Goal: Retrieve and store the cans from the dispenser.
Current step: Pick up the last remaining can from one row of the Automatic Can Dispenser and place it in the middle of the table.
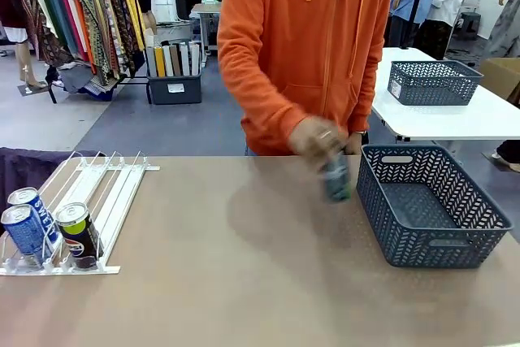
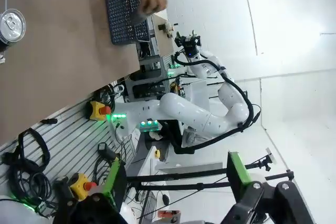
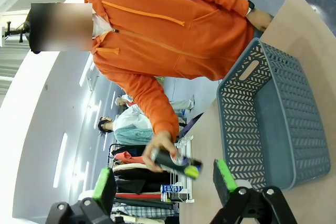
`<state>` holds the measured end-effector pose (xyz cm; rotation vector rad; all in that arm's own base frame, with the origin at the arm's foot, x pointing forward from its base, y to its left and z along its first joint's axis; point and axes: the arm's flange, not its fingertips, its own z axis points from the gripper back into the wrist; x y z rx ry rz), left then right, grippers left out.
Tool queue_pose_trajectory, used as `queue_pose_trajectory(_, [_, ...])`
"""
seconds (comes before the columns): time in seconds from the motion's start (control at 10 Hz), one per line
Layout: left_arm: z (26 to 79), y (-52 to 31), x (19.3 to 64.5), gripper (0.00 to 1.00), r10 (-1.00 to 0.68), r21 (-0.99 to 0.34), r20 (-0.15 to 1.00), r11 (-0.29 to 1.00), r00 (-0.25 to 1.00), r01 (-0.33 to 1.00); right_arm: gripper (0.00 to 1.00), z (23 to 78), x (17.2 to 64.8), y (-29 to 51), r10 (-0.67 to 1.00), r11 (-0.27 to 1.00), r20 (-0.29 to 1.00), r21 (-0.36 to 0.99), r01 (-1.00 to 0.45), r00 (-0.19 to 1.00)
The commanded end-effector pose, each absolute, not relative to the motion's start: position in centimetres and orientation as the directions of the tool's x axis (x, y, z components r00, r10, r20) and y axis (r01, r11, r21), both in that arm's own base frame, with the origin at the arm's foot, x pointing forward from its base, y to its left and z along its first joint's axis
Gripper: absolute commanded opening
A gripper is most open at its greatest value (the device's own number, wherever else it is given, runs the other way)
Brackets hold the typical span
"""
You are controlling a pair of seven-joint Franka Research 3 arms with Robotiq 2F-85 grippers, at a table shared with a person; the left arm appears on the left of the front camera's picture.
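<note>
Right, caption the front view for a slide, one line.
Orange-sleeved hand holds a slim can beside the grey-blue perforated basket; three cans sit in the white wire dispenser.

Grey basket (image 1: 443, 251) on table (image 1: 244, 282). Just left of basket, person's hand (image 1: 317, 140) holds 1 blurred can (image 1: 336, 178). Dispenser (image 1: 110, 188) well left of basket: 3 cans (image 1: 79, 233) at near end, 2 blue, 1 black.

Cans (image 1: 47, 229) rest in the dispenser (image 1: 110, 188) on the table (image 1: 244, 282), left; the basket (image 1: 380, 201) stands right.
</note>
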<state>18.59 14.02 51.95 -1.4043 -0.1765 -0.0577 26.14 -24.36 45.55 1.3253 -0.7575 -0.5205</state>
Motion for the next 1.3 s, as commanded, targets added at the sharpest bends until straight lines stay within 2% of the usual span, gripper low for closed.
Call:
queue_pose_trajectory(0.0, [52.1,14.3,18.6,1.00,0.065,-0.972,0.185,0.156,0.981,0.173,1.00,45.9,26.4,-24.4,-0.727,0.187,0.207,0.977,-0.102,0.655])
queue_pose_trajectory(0.5, [51.8,14.2,18.5,1.00,0.071,-0.974,0.164,0.171,0.984,0.150,1.00,45.9,26.4,-24.4,-0.727,0.187,0.207,0.977,-0.102,0.655])
queue_pose_trajectory(0.6, [53.4,12.9,20.4,1.00,0.003,-0.924,0.171,0.347,0.985,0.160,1.00,45.9,26.4,-24.4,-0.727,0.187,0.207,0.977,-0.102,0.655])
queue_pose_trajectory(0.7, [54.6,10.1,23.0,1.00,-0.023,-0.826,0.114,0.554,0.993,0.107,1.00,45.9,26.4,-24.4,-0.727,0.187,0.207,0.977,-0.102,0.655])
queue_pose_trajectory(0.8, [55.4,7.3,25.1,1.00,-0.036,-0.726,0.080,0.682,0.996,0.082,1.00,45.9,26.4,-24.4,-0.727,0.187,0.207,0.977,-0.102,0.655])
queue_pose_trajectory(0.9, [55.7,4.1,26.8,1.00,-0.071,-0.626,0.071,0.774,0.995,0.100,1.00,45.9,26.4,-24.4,-0.727,0.187,0.207,0.977,-0.102,0.655])
queue_pose_trajectory(1.0, [55.0,1.3,28.4,1.00,-0.097,-0.459,0.061,0.881,0.993,0.114,1.00,45.9,26.4,-24.4,-0.727,0.187,0.207,0.977,-0.102,0.655])
queue_pose_trajectory(1.1, [54.1,0.0,29.7,1.00,-0.047,-0.300,0.053,0.952,0.997,0.061,1.00,45.9,26.4,-24.4,-0.727,0.187,0.207,0.977,-0.102,0.655])
queue_pose_trajectory(1.2, [53.0,-0.9,30.7,1.00,-0.077,-0.183,0.055,0.979,0.996,0.086,1.00,45.9,26.4,-24.4,-0.727,0.187,0.207,0.977,-0.102,0.655])
